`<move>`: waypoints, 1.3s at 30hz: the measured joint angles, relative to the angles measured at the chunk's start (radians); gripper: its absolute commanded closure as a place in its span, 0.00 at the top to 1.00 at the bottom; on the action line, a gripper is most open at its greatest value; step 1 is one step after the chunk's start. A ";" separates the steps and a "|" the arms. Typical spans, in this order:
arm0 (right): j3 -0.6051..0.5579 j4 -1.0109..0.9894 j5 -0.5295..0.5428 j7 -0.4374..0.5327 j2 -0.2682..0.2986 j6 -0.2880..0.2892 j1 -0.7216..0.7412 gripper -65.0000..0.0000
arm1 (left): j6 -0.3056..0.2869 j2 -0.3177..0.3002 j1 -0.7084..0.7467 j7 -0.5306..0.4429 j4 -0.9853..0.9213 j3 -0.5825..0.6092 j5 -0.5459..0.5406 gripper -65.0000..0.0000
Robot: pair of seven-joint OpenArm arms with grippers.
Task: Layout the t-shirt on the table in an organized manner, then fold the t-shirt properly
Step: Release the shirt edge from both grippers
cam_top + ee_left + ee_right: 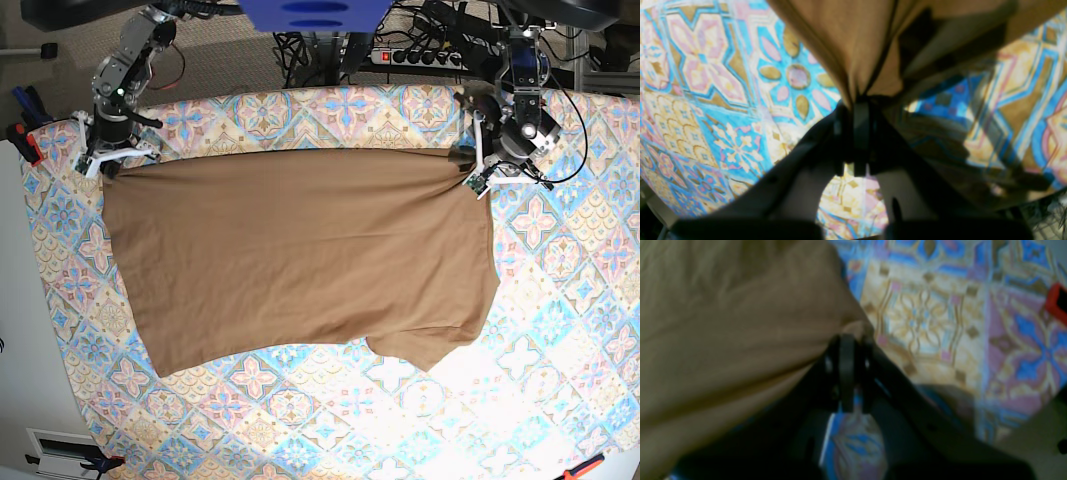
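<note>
The tan-brown t-shirt (300,250) lies spread wide across the patterned table (560,350), pulled taut along its far edge. A sleeve sticks out at the near right. My left gripper (472,168) is at the shirt's far right corner. In the left wrist view it (857,101) is shut on a pinch of the fabric (846,43) well above the table (706,83). My right gripper (105,168) is at the far left corner. In the right wrist view it (853,336) is shut on the shirt's edge (723,323) over the table (933,313).
A red clamp (25,140) grips the table's left edge and shows as a red object (1057,303) in the right wrist view. An orange-handled tool (585,467) lies at the near right corner. A power strip (420,57) and cables sit behind the table.
</note>
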 measured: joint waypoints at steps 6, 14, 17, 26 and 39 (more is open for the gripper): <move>0.001 0.000 0.000 0.009 -0.019 -0.008 0.001 0.00 | -0.002 -0.001 0.018 0.000 -0.001 -0.014 0.002 0.00; 0.002 0.005 0.000 0.016 -0.023 0.000 -0.016 0.00 | 0.016 0.017 0.048 -0.013 0.005 -0.018 0.011 0.00; 0.002 0.006 0.072 0.016 -0.023 -0.002 -0.031 0.00 | 0.016 0.017 0.051 -0.019 0.006 -0.020 0.012 0.00; 0.002 0.007 0.131 0.020 -0.022 0.000 -0.054 0.00 | 0.024 0.053 0.051 -0.010 0.010 -0.019 0.041 0.00; 0.002 0.013 0.142 0.032 -0.020 0.007 -0.087 0.00 | 0.035 0.064 0.080 -0.011 0.019 0.009 0.054 0.00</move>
